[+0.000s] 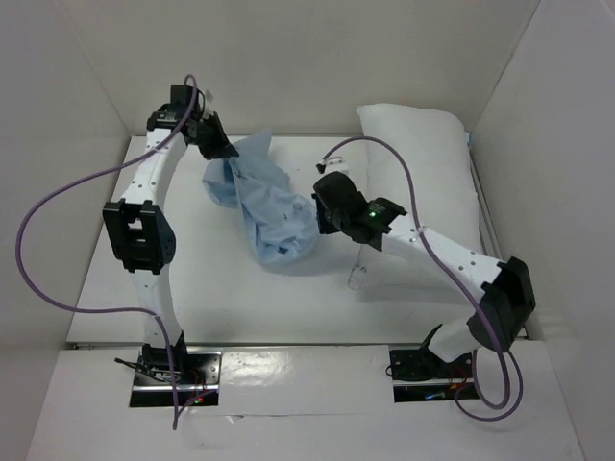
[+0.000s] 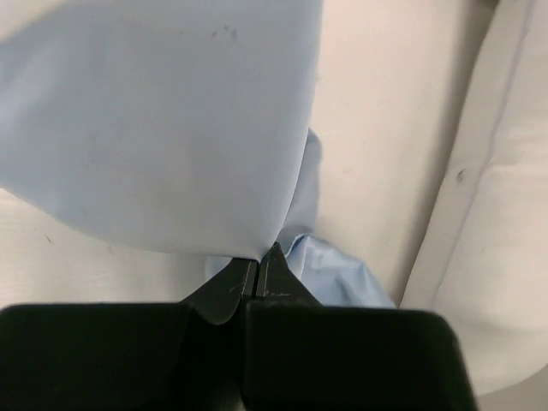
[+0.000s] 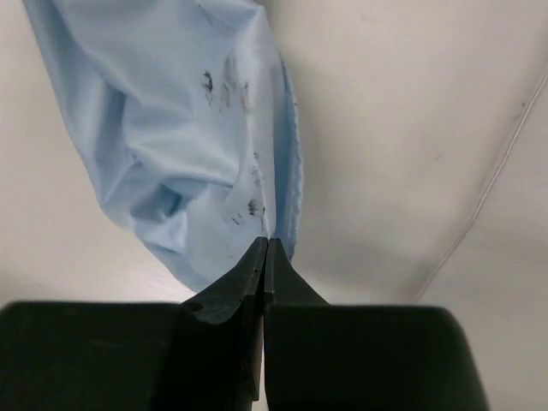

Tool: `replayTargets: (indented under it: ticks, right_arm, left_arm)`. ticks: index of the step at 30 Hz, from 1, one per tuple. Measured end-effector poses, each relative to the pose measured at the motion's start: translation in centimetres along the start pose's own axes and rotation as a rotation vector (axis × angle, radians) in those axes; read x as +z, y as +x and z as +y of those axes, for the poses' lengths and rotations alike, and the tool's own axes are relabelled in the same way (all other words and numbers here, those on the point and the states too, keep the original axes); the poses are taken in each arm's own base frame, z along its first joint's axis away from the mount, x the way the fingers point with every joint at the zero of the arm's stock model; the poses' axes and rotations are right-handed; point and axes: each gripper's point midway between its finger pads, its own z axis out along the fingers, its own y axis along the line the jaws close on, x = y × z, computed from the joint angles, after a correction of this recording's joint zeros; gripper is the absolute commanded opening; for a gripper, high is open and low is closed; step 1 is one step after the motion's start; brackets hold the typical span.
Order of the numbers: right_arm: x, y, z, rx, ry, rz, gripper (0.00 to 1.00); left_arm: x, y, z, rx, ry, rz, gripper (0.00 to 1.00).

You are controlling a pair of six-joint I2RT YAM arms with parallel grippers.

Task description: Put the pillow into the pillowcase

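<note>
The light blue pillowcase hangs crumpled between my two grippers over the middle of the table. My left gripper is shut on its far left edge; in the left wrist view the gripper pinches the cloth, which spreads above the jaws. My right gripper is shut on the right edge; in the right wrist view the gripper pinches the hem of the pillowcase. The plump white pillow lies at the far right against the wall, apart from both grippers.
White walls enclose the table at the back, left and right. The right arm's purple cable arcs over the pillow. A small clear object lies on the table in front of the right gripper.
</note>
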Motion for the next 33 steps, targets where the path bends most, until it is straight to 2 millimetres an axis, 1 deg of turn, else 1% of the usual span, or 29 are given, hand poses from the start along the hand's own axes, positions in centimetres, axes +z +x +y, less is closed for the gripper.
replayTargets:
  ticks: [2, 4, 6, 8, 9, 10, 11, 12, 13, 14, 15, 16, 17, 18, 19, 21, 23, 24, 25, 26, 27, 29, 30, 33]
  right_arm:
    - [-1.6, -1.8, 0.1, 0.053, -0.027, -0.079, 0.0]
    - [-3.2, -2.2, -0.2, 0.121, -0.049, -0.129, 0.0]
    - [-4.3, -1.1, -0.6, 0.184, -0.073, -0.146, 0.0]
    - [-4.4, 1.8, -0.9, 0.214, -0.092, -0.106, 0.0]
    - [-4.2, 3.9, -0.5, 0.208, -0.109, -0.067, 0.09]
    - [-3.8, 6.6, 0.2, 0.183, -0.133, -0.004, 0.35]
    - [-3.5, 8.9, 1.1, 0.155, -0.153, 0.055, 0.84]
    - [-3.3, 10.3, 1.6, 0.122, -0.154, 0.097, 0.96]
    - [-3.1, 11.5, 2.1, 0.079, -0.156, 0.134, 1.0]
    - [-3.0, 12.1, 2.4, 0.042, -0.156, 0.151, 1.0]
    - [-2.8, 12.2, 2.5, 0.018, -0.148, 0.158, 1.0]
    - [-2.6, 11.3, 2.6, -0.009, -0.138, 0.142, 1.0]
    - [-2.4, 10.1, 2.9, -0.023, -0.139, 0.117, 1.0]
    - [-2.2, 8.6, 3.3, -0.033, -0.14, 0.088, 1.0]
    - [-1.8, 6.7, 4.0, -0.041, -0.144, 0.058, 1.0]
    - [-0.7, 1.6, 6.1, -0.044, -0.17, -0.03, 1.0]
    - [1.5, -3.5, 8.9, -0.054, -0.197, -0.113, 1.0]
    - [2.8, -5.3, 10.2, -0.058, -0.212, -0.144, 1.0]
    - [4.1, -6.4, 11.3, -0.064, -0.226, -0.16, 1.0]
    - [5.5, -7.4, 12.4, -0.07, -0.242, -0.179, 1.0]
    - [6.8, -7.8, 13.5, -0.077, -0.263, -0.184, 1.0]
    - [9.4, -7.6, 14.9, -0.087, -0.287, -0.174, 0.97]
    - [10.7, -7.3, 15.5, -0.086, -0.298, -0.166, 0.94]
    - [13.8, -6.8, 17.3, -0.076, -0.335, -0.152, 0.89]
  left_arm:
    - [-1.8, -2.6, -0.4, -0.002, 0.025, -0.071, 0.0]
    - [-2.9, -4.3, -0.1, -0.006, 0.035, -0.116, 0.0]
    - [-3.6, -5.3, 0.7, -0.02, 0.031, -0.138, 0.0]
    - [-3.7, -5.6, 1.8, -0.038, 0.017, -0.139, 0.0]
    - [-3.6, -5.6, 2.2, -0.045, 0.013, -0.135, 0.0]
    - [-3.4, -5.4, 2.4, -0.05, 0.012, -0.126, 0.0]
    - [-3.1, -5.1, 2.6, -0.055, 0.014, -0.11, 0.0]
    - [-2.8, -4.9, 2.7, -0.058, 0.013, -0.101, 0.0]
    - [-2.4, -4.6, 2.8, -0.059, 0.012, -0.088, 0.0]
    - [-2.0, -4.2, 2.9, -0.061, 0.008, -0.076, 0.0]
    - [-1.6, -3.8, 3.1, -0.065, 0.004, -0.063, 0.0]
    - [-1.2, -3.4, 3.4, -0.068, -0.003, -0.049, 0.0]
    - [-0.9, -3.0, 3.6, -0.071, -0.006, -0.038, 0.04]
    - [-0.7, -2.6, 3.7, -0.073, -0.01, -0.027, 0.06]
    - [-0.5, -2.3, 3.8, -0.074, -0.013, -0.017, 0.06]
    - [-0.3, -2.0, 4.0, -0.074, -0.017, -0.008, 0.07]
    - [-0.1, -1.8, 4.1, -0.071, -0.018, -0.002, 0.02]
    - [0.0, -1.7, 4.1, -0.07, -0.019, 0.0, 0.01]
    - [0.1, -1.5, 4.3, -0.066, -0.021, 0.004, 0.0]
    - [0.3, -1.3, 4.5, -0.062, -0.024, 0.01, 0.0]
    - [0.4, -1.1, 4.6, -0.061, -0.026, 0.017, 0.0]
    - [0.7, -0.6, 4.9, -0.066, -0.032, 0.03, 0.0]
    - [0.8, -0.4, 5.1, -0.068, -0.034, 0.035, 0.0]
    - [1.0, 0.3, 5.4, -0.075, -0.042, 0.054, 0.0]
